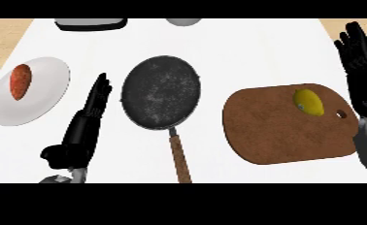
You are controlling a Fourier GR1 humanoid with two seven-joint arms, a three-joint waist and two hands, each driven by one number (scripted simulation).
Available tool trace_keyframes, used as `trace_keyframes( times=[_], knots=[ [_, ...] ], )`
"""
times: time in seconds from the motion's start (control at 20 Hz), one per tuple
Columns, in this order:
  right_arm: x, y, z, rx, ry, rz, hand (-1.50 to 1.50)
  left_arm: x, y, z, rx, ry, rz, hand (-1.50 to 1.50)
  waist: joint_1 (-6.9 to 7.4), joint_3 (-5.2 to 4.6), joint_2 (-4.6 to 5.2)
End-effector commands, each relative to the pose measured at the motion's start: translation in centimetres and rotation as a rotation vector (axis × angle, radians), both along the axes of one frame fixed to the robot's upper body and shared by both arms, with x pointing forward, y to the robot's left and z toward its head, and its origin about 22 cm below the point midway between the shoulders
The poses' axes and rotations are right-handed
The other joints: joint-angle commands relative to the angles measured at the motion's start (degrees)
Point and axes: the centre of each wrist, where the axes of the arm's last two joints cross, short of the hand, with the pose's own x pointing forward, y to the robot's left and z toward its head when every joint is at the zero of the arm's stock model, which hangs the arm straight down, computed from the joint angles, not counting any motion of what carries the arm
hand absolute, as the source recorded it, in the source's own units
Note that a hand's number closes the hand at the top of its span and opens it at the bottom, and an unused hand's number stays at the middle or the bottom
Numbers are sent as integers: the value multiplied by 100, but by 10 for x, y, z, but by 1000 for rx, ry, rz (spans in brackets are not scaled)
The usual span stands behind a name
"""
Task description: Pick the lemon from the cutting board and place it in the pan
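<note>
- The lemon (309, 101) sits on the far right part of the cutting board (287, 129), near the board's hanging hole, untouched.
- The right hand (354, 59) hangs at the right edge, fingers straight and spread, holding nothing; it is beside the board, not over the fruit.
- The left hand (91, 110) is held on its edge just left of the pan (160, 92), fingers straight, empty too.
- Risk one: the lemon is rounded, so fingers closing off-centre could send it rolling off the board.
- Risk two: the carry runs left across the board to the pan; a low pass could clip the pan's rim or its wooden handle (180, 156), which points near.
- Risk three: a high release could let the lemon bounce out towards the white plate (44, 98) at far left, which carries a reddish food item (21, 81).
</note>
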Motion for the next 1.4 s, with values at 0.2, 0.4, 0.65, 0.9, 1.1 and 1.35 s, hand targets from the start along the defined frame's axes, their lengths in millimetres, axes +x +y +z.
trace_keyframes(
  times=[0.2,0.4,0.65,0.9,1.1,1.35],
  knots=[
    [12,11,20,185,-117,659,150,1,-13,5,-45,-49,-92,0,416,17,242],
    [1,-105,17,89,-51,554,-150,0,-21,3,-94,-28,-126,0,290,5,321],
    [-14,-161,23,13,-49,729,-150,-2,-20,-14,-109,-16,-131,0,363,-5,315],
    [-12,-183,49,-158,-26,742,-150,5,-22,-11,-105,-10,-176,0,481,4,329],
    [0,-166,66,-330,40,817,-150,11,-23,-11,-96,-31,-157,0,500,-9,298],
    [15,-145,68,-534,132,872,-150,16,-31,-11,-106,-4,-171,0,552,-13,303]
  ],
)
